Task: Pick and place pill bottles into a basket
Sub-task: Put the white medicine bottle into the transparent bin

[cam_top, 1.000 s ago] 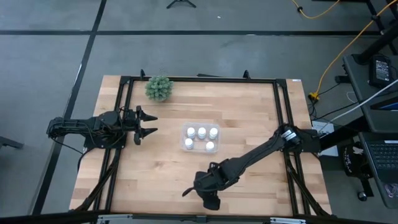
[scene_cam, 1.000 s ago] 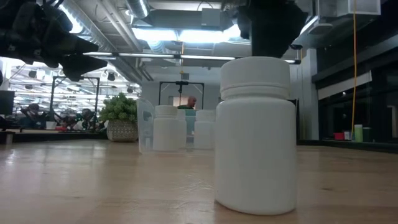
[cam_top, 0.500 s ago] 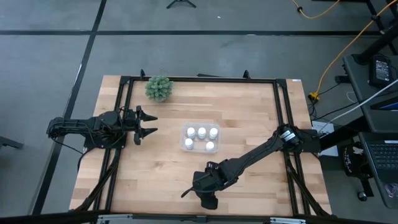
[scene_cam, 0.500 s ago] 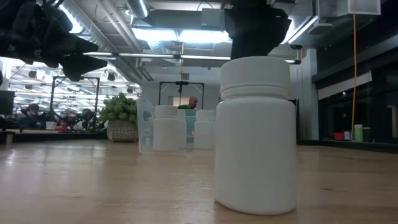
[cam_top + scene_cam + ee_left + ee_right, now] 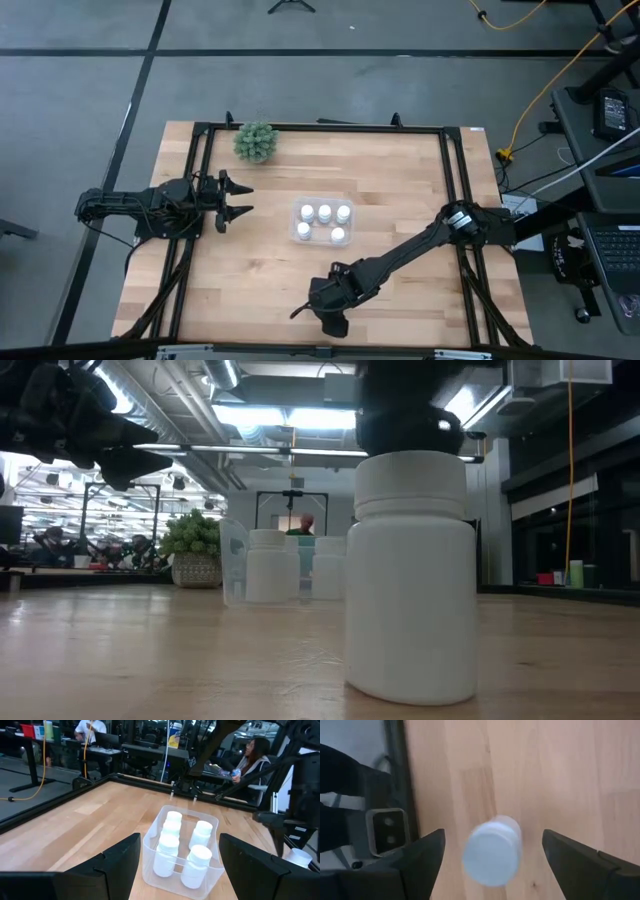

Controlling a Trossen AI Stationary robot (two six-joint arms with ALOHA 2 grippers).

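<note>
One white pill bottle [image 5: 412,575] stands upright on its base on the wooden table near the front edge. My right gripper [image 5: 330,322] hangs open above it and hides it in the high view. In the right wrist view the bottle's cap [image 5: 492,851] lies between my two spread fingers, untouched. The clear basket [image 5: 296,205] sits at the table's middle with several white bottles [image 5: 323,212] standing in it. My left gripper [image 5: 243,200] is open and empty, left of the basket.
A green bushy plant [image 5: 256,141] stands at the far left of the table. A black frame rail [image 5: 395,770] runs along the table's near edge, close to the lone bottle. Bare wood lies between the lone bottle and the basket.
My right gripper has moved a little toward the table's left and come down toward the lone bottle's cap, staying open. The bottle has kept still.
</note>
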